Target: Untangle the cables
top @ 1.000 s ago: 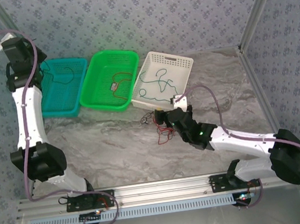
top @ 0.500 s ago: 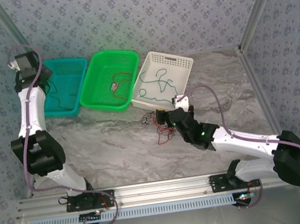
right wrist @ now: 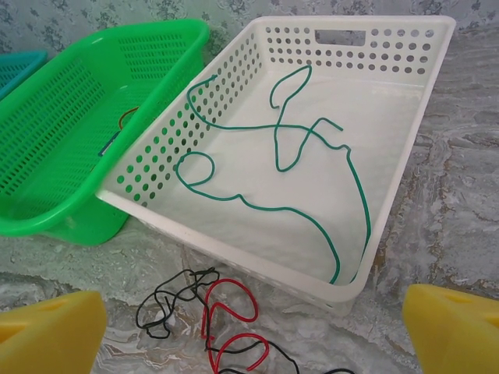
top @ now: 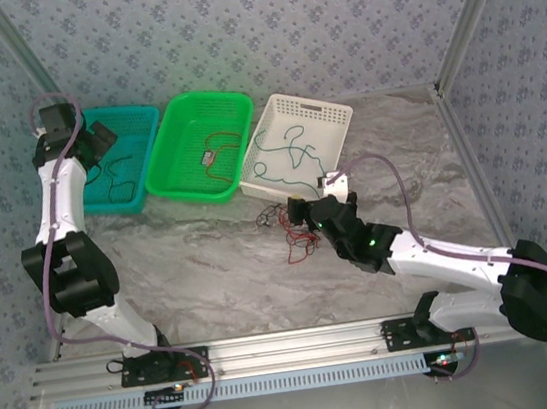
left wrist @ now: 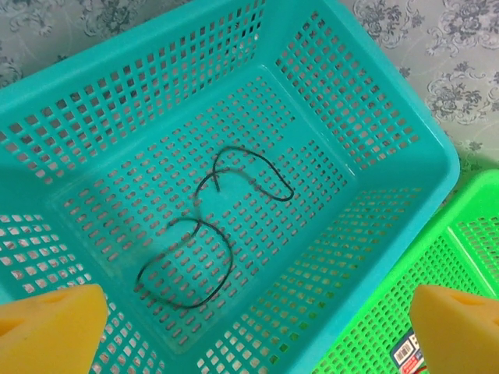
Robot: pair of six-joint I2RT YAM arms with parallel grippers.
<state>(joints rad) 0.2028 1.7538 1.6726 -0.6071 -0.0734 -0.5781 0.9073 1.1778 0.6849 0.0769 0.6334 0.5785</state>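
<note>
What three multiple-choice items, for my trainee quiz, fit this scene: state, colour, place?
1. The left gripper, over the teal basket: A open; B shut on a cable; C shut, empty.
2. Cable in the white basket: A red; B green; C black.
3. The tangle lies: A in the teal basket; B in the white basket; C on the table.
1 A, fingers wide apart, nothing between; 2 B, a green cable loops inside; 3 C, it lies before the white basket.
</note>
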